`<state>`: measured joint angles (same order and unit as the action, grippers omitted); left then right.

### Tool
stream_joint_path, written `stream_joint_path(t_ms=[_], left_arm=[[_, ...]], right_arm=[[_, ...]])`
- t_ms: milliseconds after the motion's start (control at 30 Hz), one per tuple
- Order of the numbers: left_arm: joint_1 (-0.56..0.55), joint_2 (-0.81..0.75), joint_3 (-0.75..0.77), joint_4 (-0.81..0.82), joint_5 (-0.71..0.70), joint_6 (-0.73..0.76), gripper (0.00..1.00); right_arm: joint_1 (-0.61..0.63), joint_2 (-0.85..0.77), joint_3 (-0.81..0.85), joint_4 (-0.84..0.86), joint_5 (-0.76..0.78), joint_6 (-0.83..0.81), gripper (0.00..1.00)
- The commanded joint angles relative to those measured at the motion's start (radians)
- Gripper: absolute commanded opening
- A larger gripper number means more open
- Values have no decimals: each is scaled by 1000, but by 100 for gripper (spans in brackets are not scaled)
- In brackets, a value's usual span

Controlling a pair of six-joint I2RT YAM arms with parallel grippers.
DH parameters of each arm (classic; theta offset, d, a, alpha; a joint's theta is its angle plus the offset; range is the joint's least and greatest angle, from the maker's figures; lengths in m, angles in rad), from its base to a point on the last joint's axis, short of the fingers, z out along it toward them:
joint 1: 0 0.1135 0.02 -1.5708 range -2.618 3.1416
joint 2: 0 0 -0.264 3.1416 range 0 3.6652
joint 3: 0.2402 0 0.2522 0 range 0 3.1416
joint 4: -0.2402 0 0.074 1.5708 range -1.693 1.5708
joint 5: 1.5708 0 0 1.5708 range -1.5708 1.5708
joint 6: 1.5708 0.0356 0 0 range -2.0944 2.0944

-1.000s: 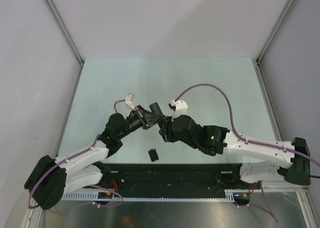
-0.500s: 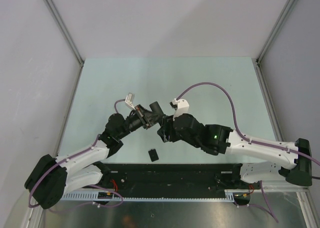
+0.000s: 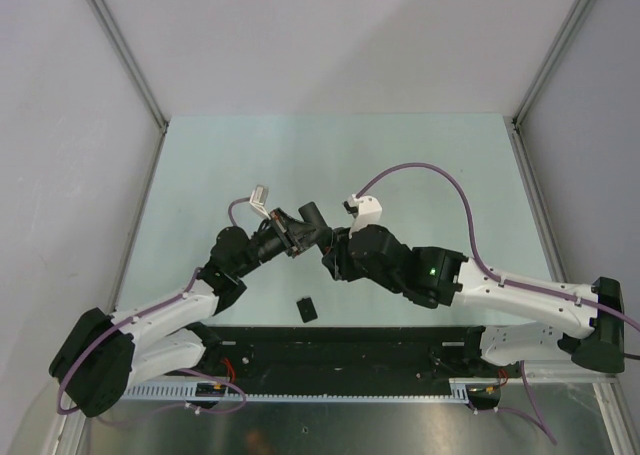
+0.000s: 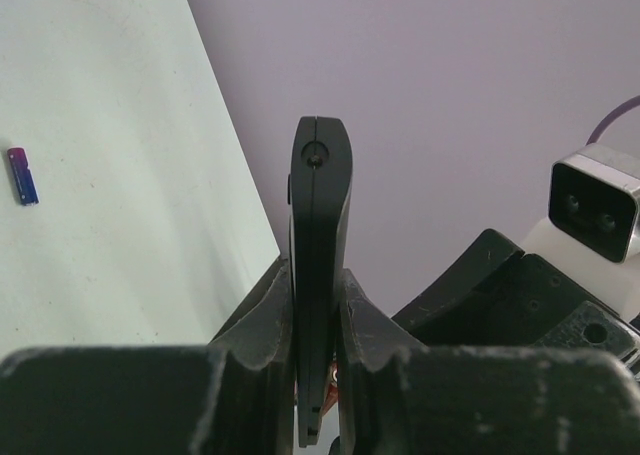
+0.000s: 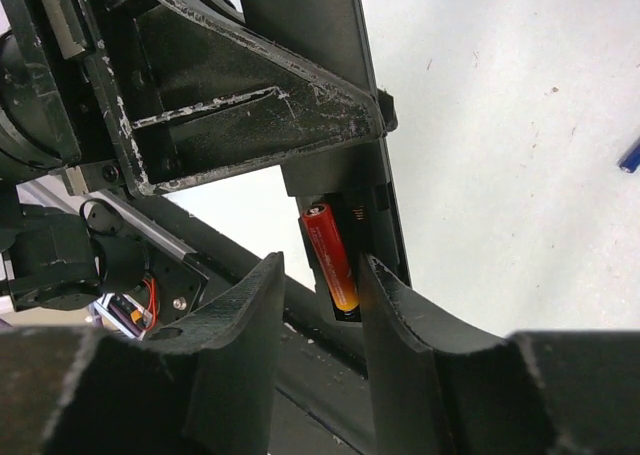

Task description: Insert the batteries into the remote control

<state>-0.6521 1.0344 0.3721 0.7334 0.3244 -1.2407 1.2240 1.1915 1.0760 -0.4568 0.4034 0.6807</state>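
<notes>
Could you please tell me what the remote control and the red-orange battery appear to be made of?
Remote control: likely moulded plastic, matte black, with a seam running along its edge.
Red-orange battery: probably metal under a glossy printed wrap, judging by the bright highlight along it.

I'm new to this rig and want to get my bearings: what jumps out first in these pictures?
The left hand clamps the black remote control edge-on over the middle of the table. A red-orange battery sits in its open compartment, framed between the fingers of the right hand. A blue-purple battery lies loose on the table.
</notes>
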Motion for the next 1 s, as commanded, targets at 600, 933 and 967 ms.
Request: stream_joint_path(t_ms=[600,933,967], left_arm=[[-1,-11,18,126,21,-95,0],[-1,6,28,126,36,-112,0],[-3,6,30,126,35,-112,0]], right_arm=[[-8,-1,36,-108,90,-27,53],[5,34,61,-144,141,-61,54],[6,39,65,-148,153,-69,54]])
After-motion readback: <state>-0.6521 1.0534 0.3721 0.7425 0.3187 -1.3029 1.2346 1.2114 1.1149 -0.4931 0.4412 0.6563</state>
